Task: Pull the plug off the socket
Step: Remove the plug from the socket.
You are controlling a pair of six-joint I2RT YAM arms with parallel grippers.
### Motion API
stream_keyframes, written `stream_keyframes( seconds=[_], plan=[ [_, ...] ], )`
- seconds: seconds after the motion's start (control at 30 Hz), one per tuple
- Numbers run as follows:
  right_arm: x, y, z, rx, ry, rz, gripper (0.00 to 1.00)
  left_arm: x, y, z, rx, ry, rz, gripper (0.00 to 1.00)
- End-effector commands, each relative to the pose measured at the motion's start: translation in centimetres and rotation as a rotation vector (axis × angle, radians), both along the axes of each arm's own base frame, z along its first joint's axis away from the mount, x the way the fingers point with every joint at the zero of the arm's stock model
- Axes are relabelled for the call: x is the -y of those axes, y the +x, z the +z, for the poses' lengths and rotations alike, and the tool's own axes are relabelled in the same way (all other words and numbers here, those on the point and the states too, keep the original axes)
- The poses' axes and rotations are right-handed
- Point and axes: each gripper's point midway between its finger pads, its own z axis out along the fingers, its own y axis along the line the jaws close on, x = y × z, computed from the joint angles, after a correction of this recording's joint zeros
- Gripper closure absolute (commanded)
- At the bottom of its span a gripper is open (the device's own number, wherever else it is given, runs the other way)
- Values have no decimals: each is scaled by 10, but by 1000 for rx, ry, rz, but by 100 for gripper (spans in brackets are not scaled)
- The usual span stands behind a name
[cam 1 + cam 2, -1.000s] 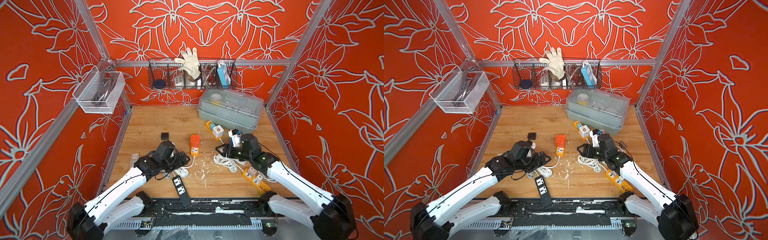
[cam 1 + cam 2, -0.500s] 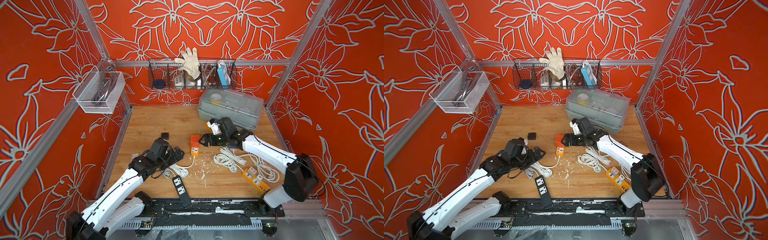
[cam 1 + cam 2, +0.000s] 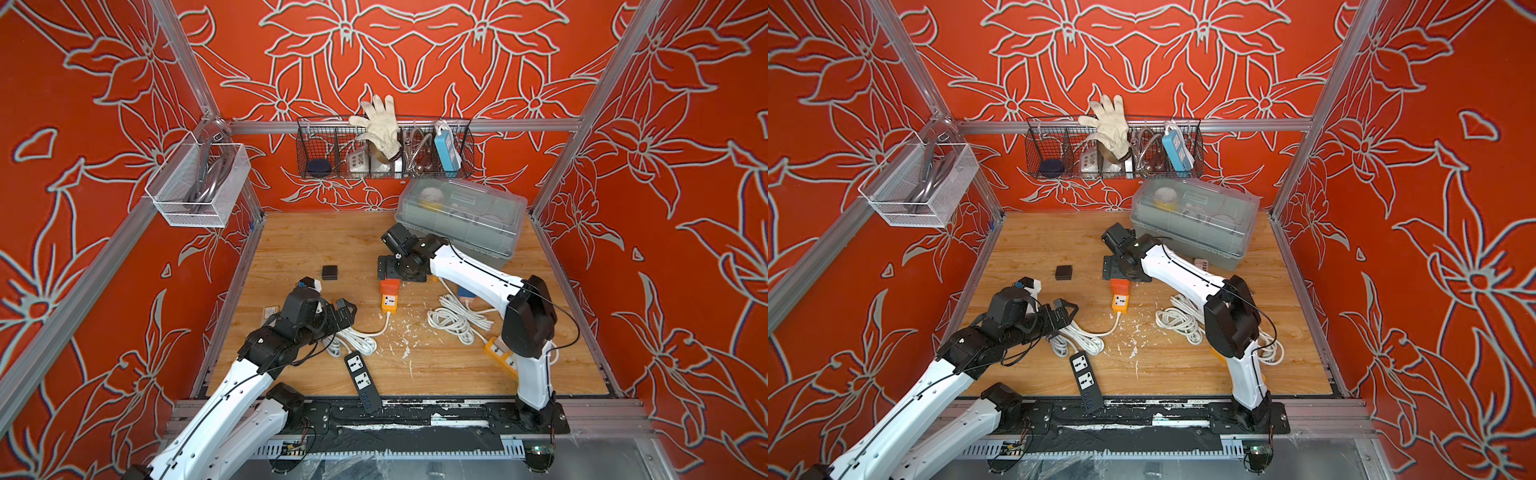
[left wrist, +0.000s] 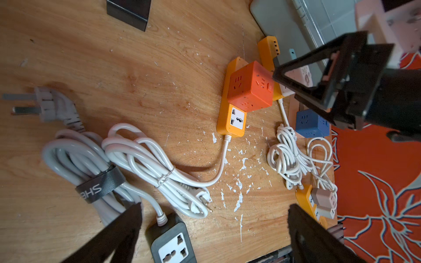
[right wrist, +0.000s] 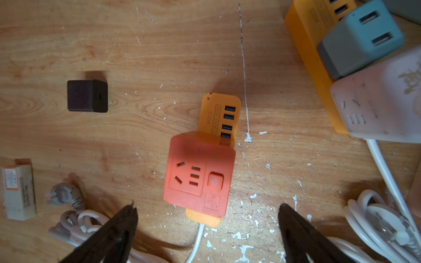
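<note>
The red cube plug (image 5: 199, 175) sits in the orange power strip (image 5: 218, 111), mid-table — not pulled out yet. The right gripper (image 5: 207, 206) hangs over it, jaws wide, holding nothing. The left gripper (image 4: 214, 206) is wide too, near the white cords (image 4: 141, 159). Next, I think: go down, squeeze the plug, pull up — with the strip held down.

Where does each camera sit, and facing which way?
Top views: high at the front, looking down over the table; left arm, right arm show.
Right wrist: rides its arm, straight down on the cube plug, right gripper framing it.
Left wrist: rides its arm, looks past the left gripper at cords and the right gripper.
Shared: all show the cube plug.
</note>
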Motion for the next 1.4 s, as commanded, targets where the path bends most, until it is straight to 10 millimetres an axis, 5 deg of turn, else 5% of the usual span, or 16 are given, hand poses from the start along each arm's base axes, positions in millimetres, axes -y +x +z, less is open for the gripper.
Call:
stream_keyframes(
  seconds=[0.0,0.33,0.5,0.77,0.97,1.1,1.37],
  plan=[
    [17,2,-14,-35,-140,-66,0,-8,-5,0,11,43,-3,2],
    [6,15,-48,-97,-264,-62,7,-11,-16,-3,4,50,-13,2],
    [-3,18,-54,-100,-259,-31,25,-11,-14,0,18,51,-20,2],
    [6,6,-54,-121,-280,29,38,-2,-11,1,31,25,-55,2],
    [8,7,-43,-79,-160,98,42,30,-7,1,30,-122,-154,2],
    [27,5,-45,-99,-175,167,46,64,0,-1,-6,-297,-244,4],
    [45,5,-55,-149,-102,149,47,117,39,-27,-201,-488,-336,17]
  ],
)
